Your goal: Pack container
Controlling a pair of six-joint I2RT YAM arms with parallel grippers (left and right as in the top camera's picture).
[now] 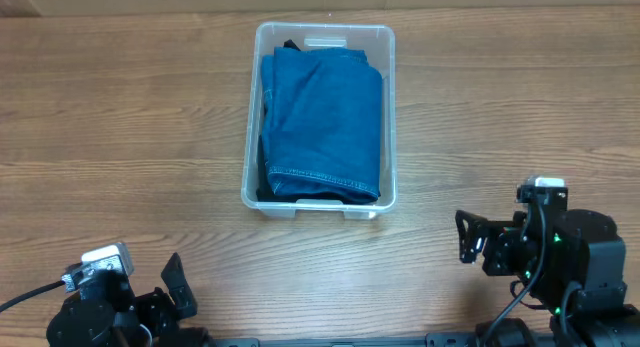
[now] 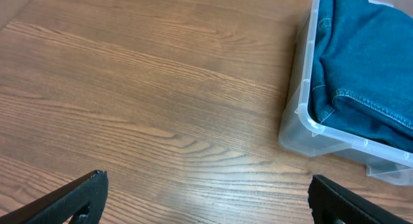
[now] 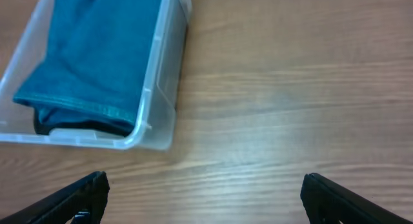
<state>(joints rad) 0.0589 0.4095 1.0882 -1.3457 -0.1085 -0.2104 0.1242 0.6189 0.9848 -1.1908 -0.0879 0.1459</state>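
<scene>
The clear rectangular plastic container with rounded corners (image 1: 252,117) stands on the wood-grain tabletop (image 1: 120,137). A folded piece of blue denim (image 1: 322,117) fills it almost wall to wall, with a stitched hem lying toward the container's near end. A dark layer (image 1: 284,45) shows under the denim at the container's far-left corner and along its near end; I cannot tell what it is. The denim covers the container's base, so I can read nothing there. A moulded handle recess (image 1: 325,40) shows at the far end.

My left claw (image 2: 206,185) is off the container's near-left corner, well apart from it, spread wide with nothing in it. My right claw (image 3: 203,182) is off the near-right corner, likewise wide open and empty. Each wrist view shows only my black fingertips (image 2: 90,192) and cuts the container off at the frame edge.
</scene>
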